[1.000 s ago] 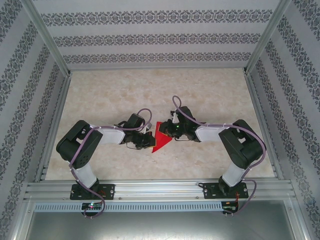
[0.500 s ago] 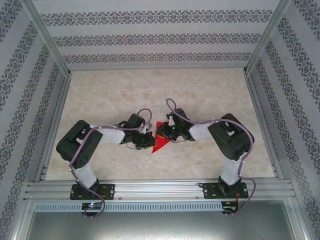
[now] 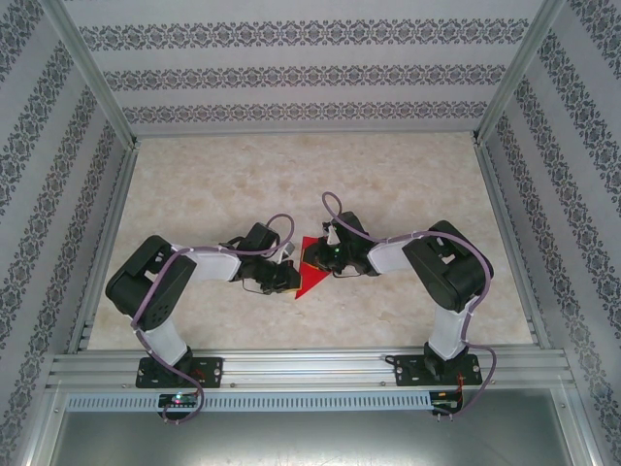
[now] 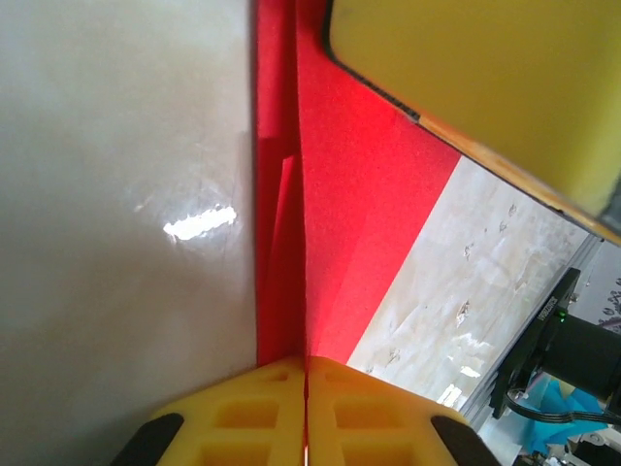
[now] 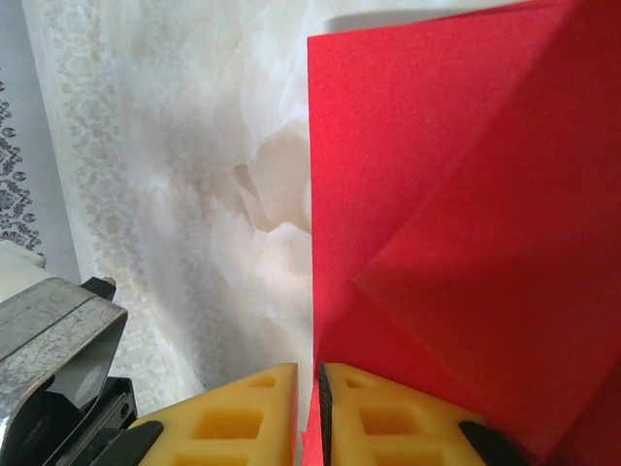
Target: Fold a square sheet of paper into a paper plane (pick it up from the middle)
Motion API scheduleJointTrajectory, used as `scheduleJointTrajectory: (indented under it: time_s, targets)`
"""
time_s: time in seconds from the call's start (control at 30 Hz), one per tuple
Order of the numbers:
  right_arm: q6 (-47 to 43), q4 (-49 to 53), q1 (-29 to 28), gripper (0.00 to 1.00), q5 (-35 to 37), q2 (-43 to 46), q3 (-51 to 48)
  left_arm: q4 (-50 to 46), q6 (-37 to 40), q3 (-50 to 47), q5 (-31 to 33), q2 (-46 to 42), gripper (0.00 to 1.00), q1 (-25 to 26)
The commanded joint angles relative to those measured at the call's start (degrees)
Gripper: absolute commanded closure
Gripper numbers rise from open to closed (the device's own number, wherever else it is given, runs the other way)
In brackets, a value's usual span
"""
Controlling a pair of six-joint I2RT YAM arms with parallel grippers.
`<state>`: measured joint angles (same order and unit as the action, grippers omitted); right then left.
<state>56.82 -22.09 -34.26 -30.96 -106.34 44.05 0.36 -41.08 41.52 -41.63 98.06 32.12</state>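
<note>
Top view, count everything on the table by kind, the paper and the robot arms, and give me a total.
red paper: 1, partly folded
robot arms: 2, left arm and right arm
Total: 3

I see a pale marbled desk (image 3: 194,175) boxed in by white walls (image 3: 310,73) with grey floral bands. Aluminium posts (image 3: 92,73) rise at the corners, and a slotted rail (image 3: 310,369) runs along the desk's near edge. A glare patch (image 4: 199,223) shines on its surface.
</note>
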Motion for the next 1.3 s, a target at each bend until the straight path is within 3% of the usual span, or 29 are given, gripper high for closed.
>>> scheduleJointTrajectory:
  time_s: [0.0,0.43,0.77,1.17,1.27]
  targets:
    - [-1.6,3.5,0.2,0.84,2.6,-2.3,-2.2,-4.9,2.0,-1.5,-1.6,-1.6,0.88,-0.5]
    - [-1.8,2.8,0.0,0.85,2.8,-3.1,-3.2,-3.8,2.6,-1.5,-4.1,-2.1,0.89,-0.3]
    - [-1.9,2.7,0.0,0.85,2.8,-3.4,-3.6,-4.3,1.9,-1.8,-2.5,-3.9,0.8,-0.3]
    - [-1.9,2.7,-0.1,0.85,2.8,-3.3,-3.7,-4.4,0.8,-1.3,-0.5,-4.9,0.77,-0.3]
    - [-1.9,2.6,0.0,0.85,2.7,-3.4,-3.6,-4.6,0.8,-1.3,-0.2,-4.8,0.8,-0.3]
